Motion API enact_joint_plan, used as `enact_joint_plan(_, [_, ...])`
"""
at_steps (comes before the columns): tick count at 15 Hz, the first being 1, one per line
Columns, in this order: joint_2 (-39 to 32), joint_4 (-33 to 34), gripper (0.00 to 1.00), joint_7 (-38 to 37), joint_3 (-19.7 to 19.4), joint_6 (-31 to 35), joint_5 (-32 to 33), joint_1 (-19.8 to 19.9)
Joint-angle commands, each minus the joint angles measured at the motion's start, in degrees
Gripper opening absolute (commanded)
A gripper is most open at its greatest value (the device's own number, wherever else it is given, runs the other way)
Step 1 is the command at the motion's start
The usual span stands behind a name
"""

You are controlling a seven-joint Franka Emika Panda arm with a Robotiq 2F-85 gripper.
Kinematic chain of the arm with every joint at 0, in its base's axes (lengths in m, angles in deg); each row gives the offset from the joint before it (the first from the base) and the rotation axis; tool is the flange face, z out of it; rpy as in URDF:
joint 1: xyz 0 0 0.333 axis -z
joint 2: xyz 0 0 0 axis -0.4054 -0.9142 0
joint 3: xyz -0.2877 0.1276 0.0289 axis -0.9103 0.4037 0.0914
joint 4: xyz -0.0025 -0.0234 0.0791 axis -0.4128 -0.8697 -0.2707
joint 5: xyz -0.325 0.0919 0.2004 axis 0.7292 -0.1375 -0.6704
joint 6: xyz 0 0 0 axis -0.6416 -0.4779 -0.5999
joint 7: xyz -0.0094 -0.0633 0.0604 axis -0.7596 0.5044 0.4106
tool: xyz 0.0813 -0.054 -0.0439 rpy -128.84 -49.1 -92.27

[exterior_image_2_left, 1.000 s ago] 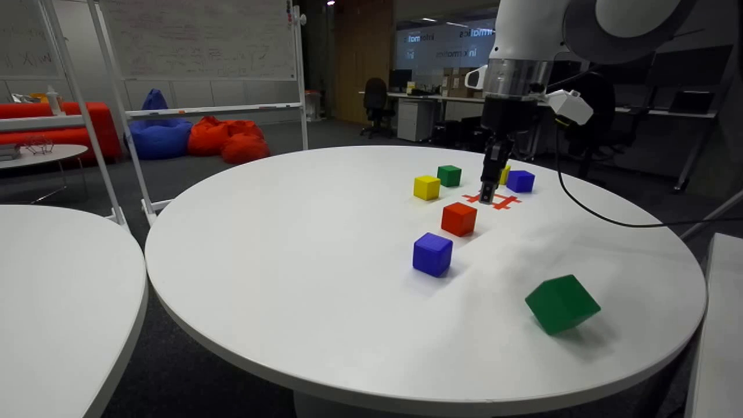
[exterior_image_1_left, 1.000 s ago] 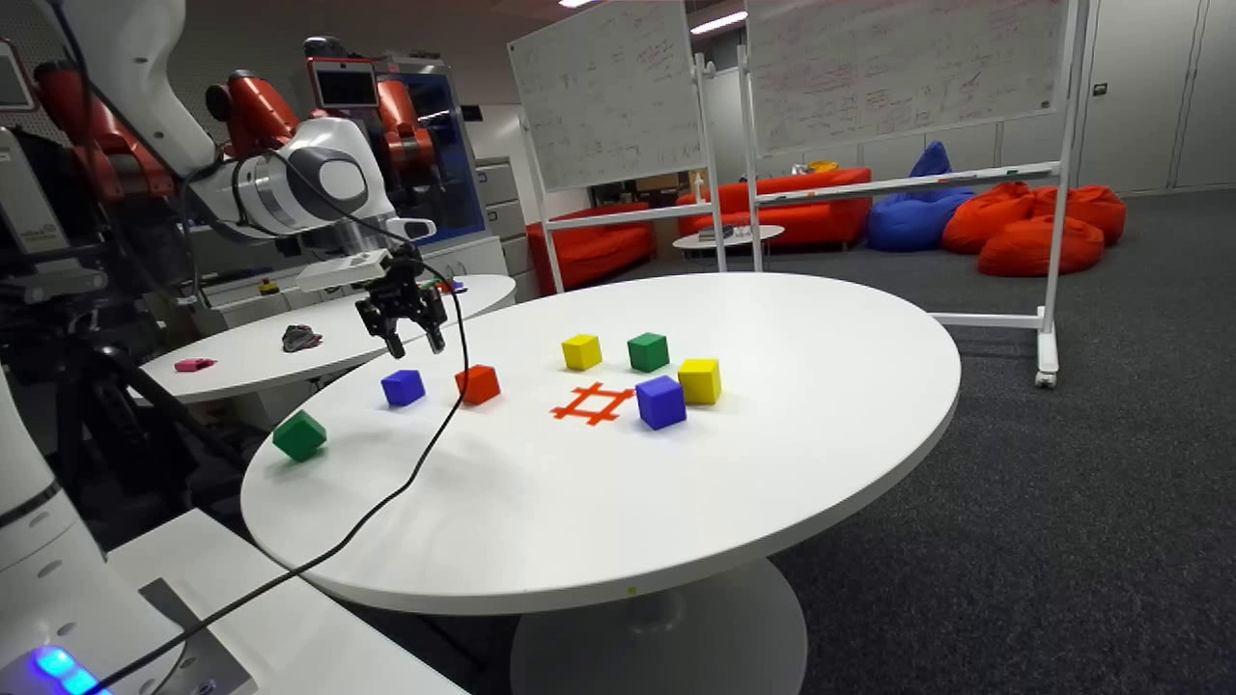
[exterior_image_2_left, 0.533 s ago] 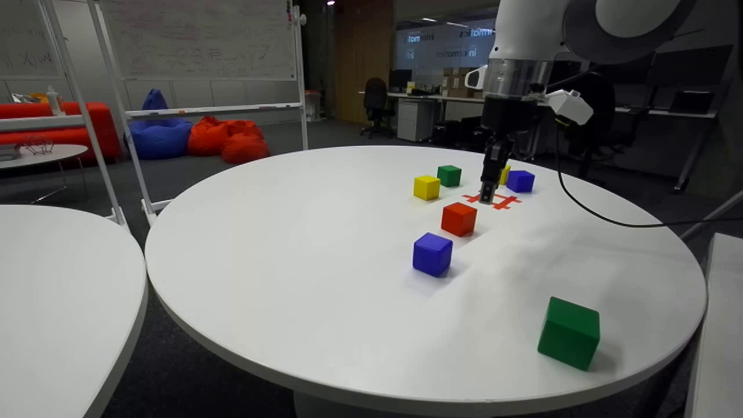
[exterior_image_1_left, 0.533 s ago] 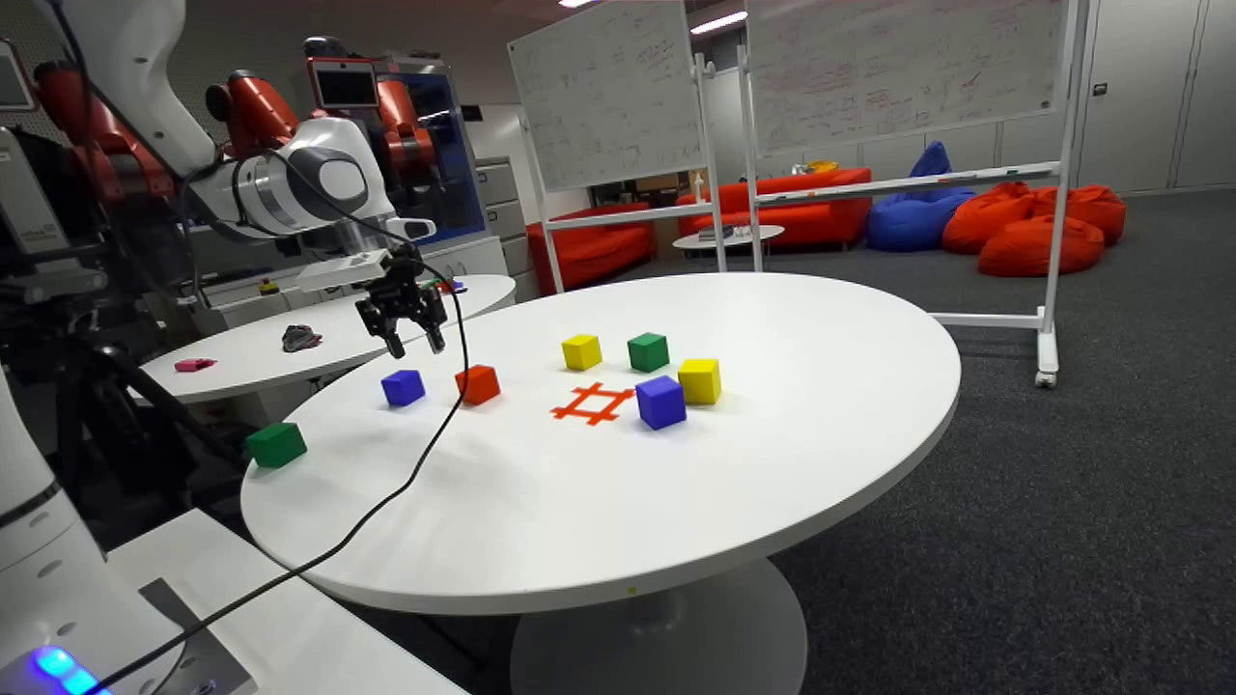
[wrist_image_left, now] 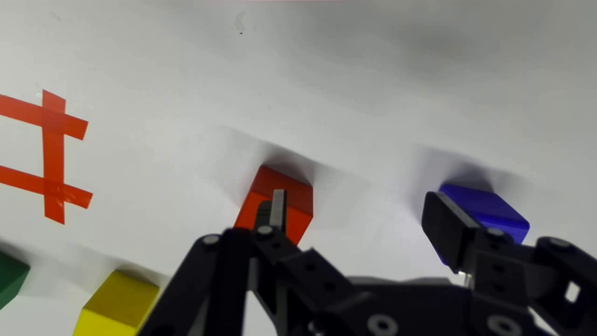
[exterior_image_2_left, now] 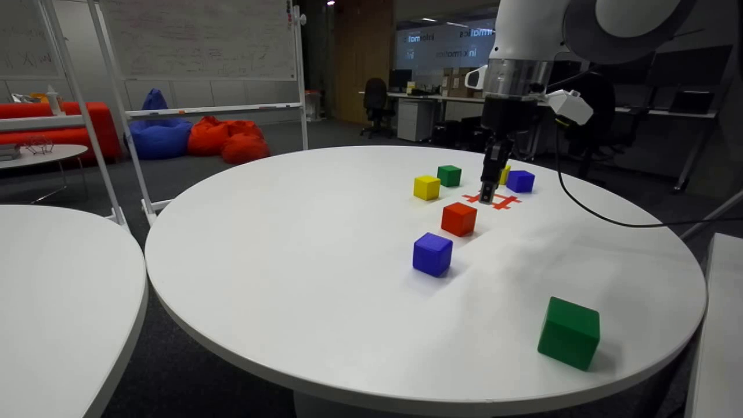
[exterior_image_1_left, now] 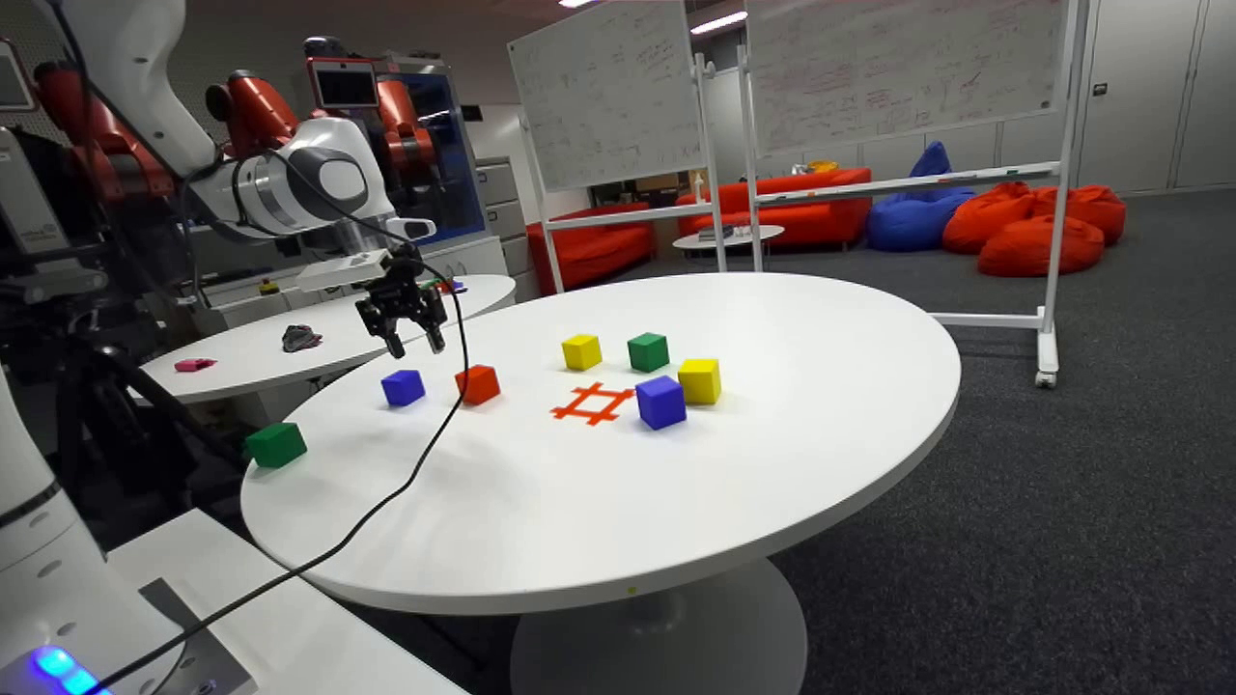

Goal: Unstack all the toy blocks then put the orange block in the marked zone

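Gripper, one: raised above the round table, fingers well apart, holding nothing; in the wrist view one finger overlaps the orange block, the other a blue block. Orange block, one: on the table, outside the marked zone, between it and that blue block. Marked zone, one: crossed red-orange strips, lying flat. Blue blocks, two: the one named, near the orange block; another blue block, just beside the marked zone. Yellow blocks, two: one yellow block next to the latter, whether touching cannot be told; another yellow block near a green block, with a gap between. Green blocks, two: that one and a lone green block, near the table's rim, well apart from the rest. All seven rest singly on the tabletop. Background, in both exterior views: whiteboards, red and blue beanbags.
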Motion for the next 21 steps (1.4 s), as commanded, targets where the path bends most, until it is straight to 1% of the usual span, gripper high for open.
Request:
enact_joint_plan(1, [0.05, 0.04, 0.8, 0.06, 0.59, -0.14, -0.01, 0.6])
enact_joint_plan(9, [0.05, 0.04, 0.8, 0.06, 0.59, -0.14, -0.01, 0.6])
enact_joint_plan(10, [0.05, 0.04, 0.95, 0.06, 0.59, -0.14, -0.01, 0.61])
enact_joint_plan(11, [0.22, -0.08, 0.96, -1.02, 0.42, -0.44, 1.7, 0.46])
enact_joint_plan(12, [0.33, -0.2, 1.0, -0.65, 0.45, -0.58, 2.14, 0.42])
enact_joint_plan(17, [0.2, -0.28, 1.0, -0.97, 0.39, -0.08, 2.89, 0.44])
enact_joint_plan(21, [-0.26, -0.16, 1.0, -1.54, 0.61, 1.75, 0.28, 0.54])
